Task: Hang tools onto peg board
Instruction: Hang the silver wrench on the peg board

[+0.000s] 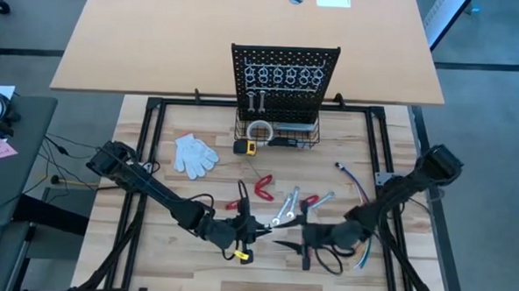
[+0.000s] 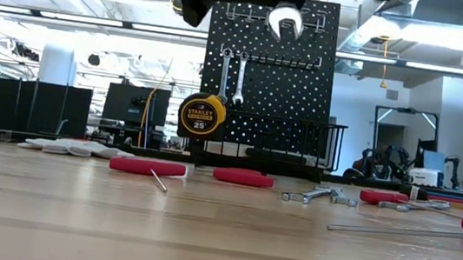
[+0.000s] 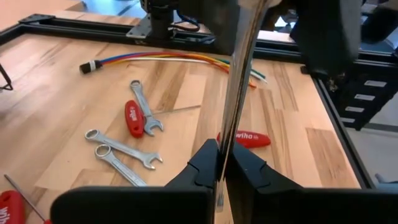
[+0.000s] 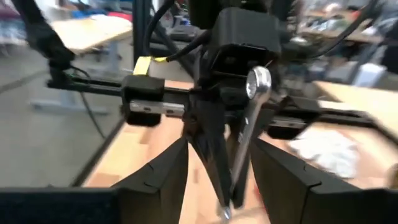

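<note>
My left gripper (image 1: 254,229) is shut on a slim silver wrench (image 3: 239,74), held up above the near middle of the table. In the low view the wrench's head (image 2: 285,21) shows in front of the peg board (image 1: 285,72). My right gripper (image 4: 227,180) faces it from the table's right, open. Its fingers stand on either side of the wrench (image 4: 249,124) without touching it. Two wrenches (image 2: 232,73) hang on the peg board. More wrenches (image 1: 283,212) and red-handled tools (image 1: 264,188) lie flat on the table. My left gripper pinches the wrench's shaft near its lower end (image 3: 222,155) between its two fingers. The fingers come nearly level from the table's left and lie across the wrench. The wrench stands almost upright, its head (image 4: 258,81) up, lifted clear of the table.
A yellow tape measure (image 2: 203,114) sits in the black wire basket (image 1: 277,136) at the board's base. A white glove (image 1: 193,154) lies at the left, and coloured wires (image 1: 350,176) at the right. A black frame (image 1: 156,101) borders the wooden worktop.
</note>
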You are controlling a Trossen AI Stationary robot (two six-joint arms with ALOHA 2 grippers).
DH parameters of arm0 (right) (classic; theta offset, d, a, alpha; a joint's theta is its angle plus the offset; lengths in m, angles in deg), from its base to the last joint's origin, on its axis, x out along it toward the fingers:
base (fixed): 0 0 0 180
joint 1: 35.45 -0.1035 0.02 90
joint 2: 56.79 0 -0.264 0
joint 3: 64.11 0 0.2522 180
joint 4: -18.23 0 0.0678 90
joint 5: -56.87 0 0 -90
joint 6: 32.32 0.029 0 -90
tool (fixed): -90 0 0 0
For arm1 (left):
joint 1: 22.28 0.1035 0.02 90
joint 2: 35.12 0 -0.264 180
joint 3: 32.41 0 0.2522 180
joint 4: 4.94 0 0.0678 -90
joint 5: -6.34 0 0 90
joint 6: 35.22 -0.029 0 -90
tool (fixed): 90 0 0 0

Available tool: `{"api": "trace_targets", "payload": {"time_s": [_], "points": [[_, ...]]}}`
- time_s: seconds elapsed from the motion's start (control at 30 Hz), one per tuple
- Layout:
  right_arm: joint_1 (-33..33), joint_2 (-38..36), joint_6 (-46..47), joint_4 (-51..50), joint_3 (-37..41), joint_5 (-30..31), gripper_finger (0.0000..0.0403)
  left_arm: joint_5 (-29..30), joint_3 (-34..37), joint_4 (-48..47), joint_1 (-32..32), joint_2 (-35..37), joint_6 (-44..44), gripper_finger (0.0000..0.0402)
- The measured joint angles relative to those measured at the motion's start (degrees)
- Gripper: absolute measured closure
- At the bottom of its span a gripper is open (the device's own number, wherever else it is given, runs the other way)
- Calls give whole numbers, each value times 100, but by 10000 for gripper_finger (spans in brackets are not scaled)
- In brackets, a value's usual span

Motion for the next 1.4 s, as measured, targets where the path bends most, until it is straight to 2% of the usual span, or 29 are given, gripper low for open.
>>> {"api": "trace_targets", "payload": {"time_s": [0.27,0.4,0.57,0.7,0.97,1.1,1.23,1.4], "points": [[464,543,330,731,-4,-76,245,-11,0,-10,-4,0,-39,391],[552,686,419,794,-4,-490,265,-22,0,-14,-4,-1,-54,391],[524,727,285,965,-9,-555,326,-15,0,5,-7,-2,-167,389],[401,652,67,1103,-5,-329,385,9,0,47,-34,-2,-356,379],[175,676,-125,2531,580,-16,388,56,2,282,-116,-10,-756,320],[178,748,-294,3474,822,-48,388,110,152,1388,-109,-272,-1313,292],[175,748,-363,3522,820,-88,388,83,240,2528,-90,-672,-1819,280],[112,748,-482,3514,820,-83,387,157,238,2954,-90,-774,-2058,285]]}}
